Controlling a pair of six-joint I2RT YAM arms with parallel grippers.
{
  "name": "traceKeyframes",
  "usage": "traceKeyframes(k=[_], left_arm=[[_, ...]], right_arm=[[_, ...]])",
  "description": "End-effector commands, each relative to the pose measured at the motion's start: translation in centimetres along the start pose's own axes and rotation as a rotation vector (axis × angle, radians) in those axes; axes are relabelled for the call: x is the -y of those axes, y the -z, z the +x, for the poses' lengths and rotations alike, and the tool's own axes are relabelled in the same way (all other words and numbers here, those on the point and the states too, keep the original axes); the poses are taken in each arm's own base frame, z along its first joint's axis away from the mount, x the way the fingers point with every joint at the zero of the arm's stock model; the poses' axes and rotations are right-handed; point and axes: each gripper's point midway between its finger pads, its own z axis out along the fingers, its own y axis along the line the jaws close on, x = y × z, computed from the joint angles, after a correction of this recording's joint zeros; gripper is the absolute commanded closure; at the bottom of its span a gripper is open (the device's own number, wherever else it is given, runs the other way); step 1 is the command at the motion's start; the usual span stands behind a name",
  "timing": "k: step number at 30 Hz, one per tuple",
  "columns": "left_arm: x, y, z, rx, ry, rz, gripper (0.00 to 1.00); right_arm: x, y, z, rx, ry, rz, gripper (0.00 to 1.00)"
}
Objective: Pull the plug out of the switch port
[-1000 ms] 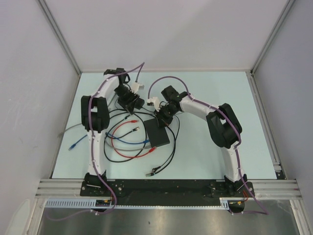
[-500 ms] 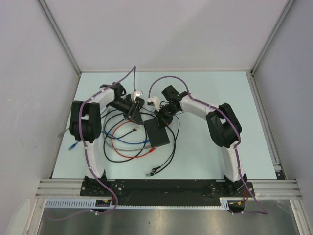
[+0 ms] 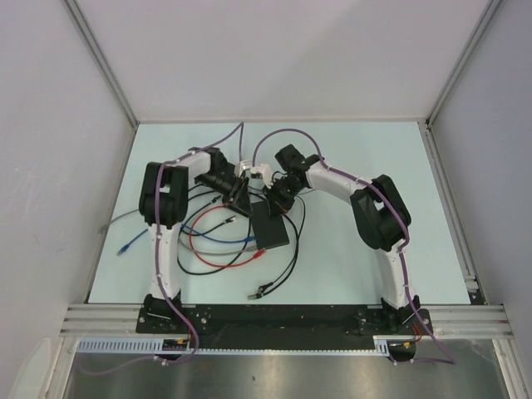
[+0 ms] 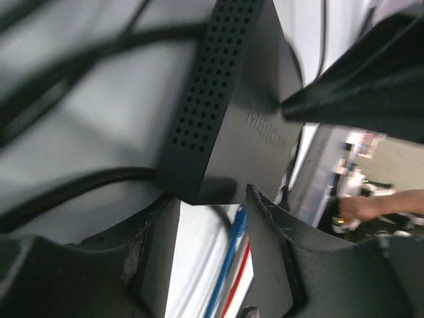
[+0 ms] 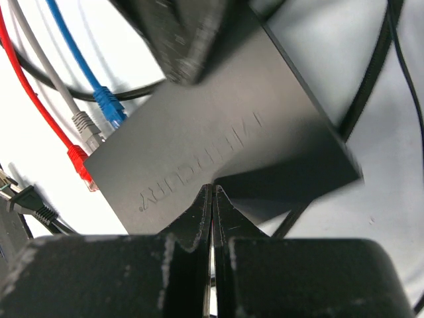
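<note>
The switch (image 3: pixel 273 229) is a flat matte black box in the middle of the table. In the right wrist view a blue plug (image 5: pixel 109 109), a grey plug (image 5: pixel 86 126) and a red plug (image 5: pixel 78 159) sit at the left edge of the switch (image 5: pixel 218 132). My right gripper (image 5: pixel 212 192) is shut and empty, its tips on the switch's top face. My left gripper (image 4: pixel 209 232) is open just off a corner of the switch (image 4: pixel 225 99), with blue and red cables showing between its fingers. In the top view the left gripper (image 3: pixel 243 199) and the right gripper (image 3: pixel 274 202) are close together at the switch's far end.
Loose black, red and blue cables (image 3: pixel 212 245) loop on the table left of the switch. A blue plug (image 3: pixel 129 245) lies at the far left and a black plug (image 3: pixel 258 293) lies near the front. Grey walls close in the sides and back.
My left arm has swung right, from the back left of the table to the switch's far-left corner, close beside the right gripper. The right arm has not moved, and the switch has turned slightly.
</note>
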Motion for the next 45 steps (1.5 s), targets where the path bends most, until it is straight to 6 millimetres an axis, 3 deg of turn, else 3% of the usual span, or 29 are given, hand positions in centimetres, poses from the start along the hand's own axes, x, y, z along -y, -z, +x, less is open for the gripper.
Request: traceKeyframes(k=[1,4,10,12,16,27,35,45], left_arm=[[1.7,-1.4,-4.1,0.038,-0.07,0.097,0.5],[1.8,-0.7,-4.5,0.047,-0.082,0.075,0.5],[2.6,1.5,-2.7,0.083,-0.093,0.054,0.48],[3.7,2.2,-2.4,0.095,-0.146,0.049,0.48],[4.3,1.6,-0.7,0.059,-0.139,0.072,0.48],[3.4,-1.6,3.6,-0.067,-0.076,0.105,0.59],[3.2,-2.3,3.9,-0.079,-0.039,0.131,0.67],[3.0,-2.3,4.7,-0.144,-0.034,0.157,0.62]], right_arm=[[2.6,-1.2,4.7,-0.157,-0.034,0.096,1.0],[2.7,-0.9,5.0,-0.16,-0.034,0.103,1.0],[2.6,-0.9,4.9,-0.153,-0.028,0.111,1.0],[2.7,-1.0,5.1,-0.157,-0.033,0.109,1.0],[2.7,-1.1,5.0,-0.156,-0.038,0.098,1.0],[2.6,-1.2,5.0,-0.153,-0.04,0.093,1.0],[2.7,-1.2,5.1,-0.157,-0.038,0.099,1.0],[2.5,-1.3,5.3,-0.166,-0.032,0.101,1.0]])
